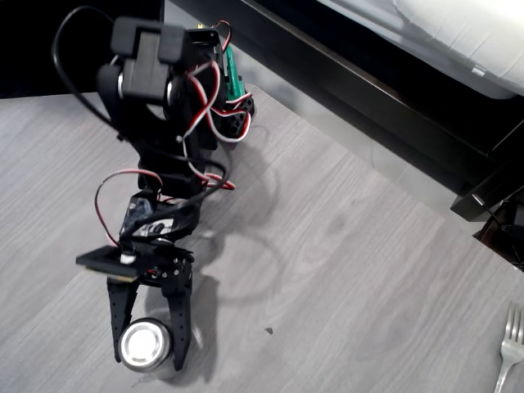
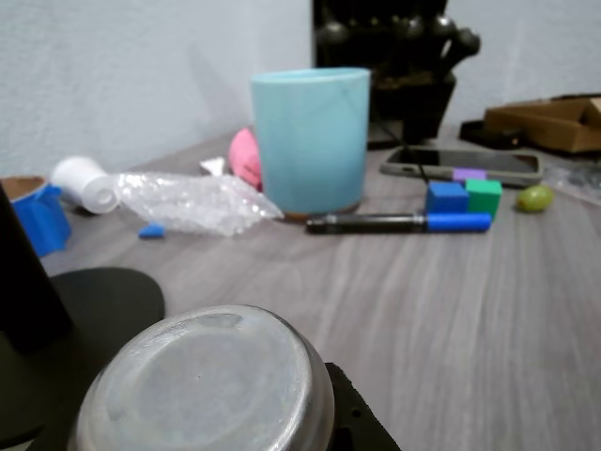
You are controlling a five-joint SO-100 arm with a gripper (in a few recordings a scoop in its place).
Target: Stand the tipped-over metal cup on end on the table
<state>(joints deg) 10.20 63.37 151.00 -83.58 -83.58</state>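
In the overhead view the metal cup (image 1: 146, 345) shows as a shiny silver circle near the bottom edge of the light-grey table (image 1: 344, 246), one round end facing up. My gripper (image 1: 150, 359) is shut on the cup, a black finger pressed against each side. In the wrist view the cup (image 2: 202, 385) sits close at the bottom with its flat closed end turned up, and it stands roughly on end. A dark finger (image 2: 26, 301) rises at its left. Where the cup meets the table is hidden.
A silver fork (image 1: 509, 344) lies at the table's right edge, and a black frame (image 1: 368, 90) runs along the back. Farther off in the wrist view stand a light-blue cup (image 2: 310, 141), a marker (image 2: 399, 223), coloured blocks (image 2: 465, 195), a phone (image 2: 465, 162) and crumpled plastic (image 2: 188, 202).
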